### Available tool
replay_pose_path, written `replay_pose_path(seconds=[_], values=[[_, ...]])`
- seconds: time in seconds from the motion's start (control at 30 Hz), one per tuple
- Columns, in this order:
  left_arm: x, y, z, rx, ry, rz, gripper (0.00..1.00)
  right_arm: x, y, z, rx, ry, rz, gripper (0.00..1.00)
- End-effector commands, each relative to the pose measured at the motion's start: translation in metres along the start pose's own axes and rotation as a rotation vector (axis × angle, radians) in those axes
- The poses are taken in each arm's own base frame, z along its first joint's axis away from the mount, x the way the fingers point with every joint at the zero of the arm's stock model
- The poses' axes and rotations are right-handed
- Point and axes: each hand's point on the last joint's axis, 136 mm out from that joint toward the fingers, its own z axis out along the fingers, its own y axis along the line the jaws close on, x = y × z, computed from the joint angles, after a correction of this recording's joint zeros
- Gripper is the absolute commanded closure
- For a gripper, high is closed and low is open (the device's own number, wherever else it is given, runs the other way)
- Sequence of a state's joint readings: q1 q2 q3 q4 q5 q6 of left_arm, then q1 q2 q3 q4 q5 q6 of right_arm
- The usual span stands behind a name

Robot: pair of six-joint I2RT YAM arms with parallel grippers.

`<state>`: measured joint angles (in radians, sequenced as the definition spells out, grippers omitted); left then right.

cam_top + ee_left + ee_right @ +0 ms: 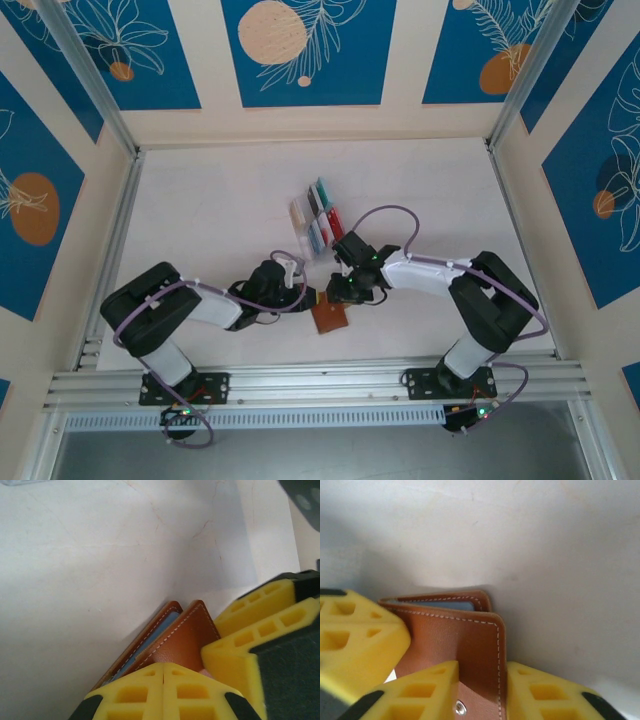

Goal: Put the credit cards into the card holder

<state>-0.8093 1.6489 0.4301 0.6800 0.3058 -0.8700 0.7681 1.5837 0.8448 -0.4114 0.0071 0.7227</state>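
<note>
leather of the card holder shows brown near the middle of the table's near edge, where both arms meet over it. the left gripper has its 2 yellow fingers pressed flat together with no gap. the holder's leaves run right up to their tips, and i cannot tell whether an edge is nipped there. the right gripper has its fingers a little apart, straddling the holder's flap with the metal snap. each finger sits just beside a flap edge, but whether they pinch it i cannot tell. a pale blue layer shows between 2 leather leaves. the credit cards, teal, red, cream and blue, stand in a clear rack farther in, around the table's middle, apart from the holder.
</note>
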Motion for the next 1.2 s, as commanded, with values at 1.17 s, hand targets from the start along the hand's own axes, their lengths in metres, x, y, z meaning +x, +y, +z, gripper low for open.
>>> replay_pose_path(seconds=[1.17], values=[[0.016,-0.011,-0.020,-0.005,0.141,-0.029,0.87,-0.022,-0.027,-0.084,0.450,-0.235,-0.048,1.00]])
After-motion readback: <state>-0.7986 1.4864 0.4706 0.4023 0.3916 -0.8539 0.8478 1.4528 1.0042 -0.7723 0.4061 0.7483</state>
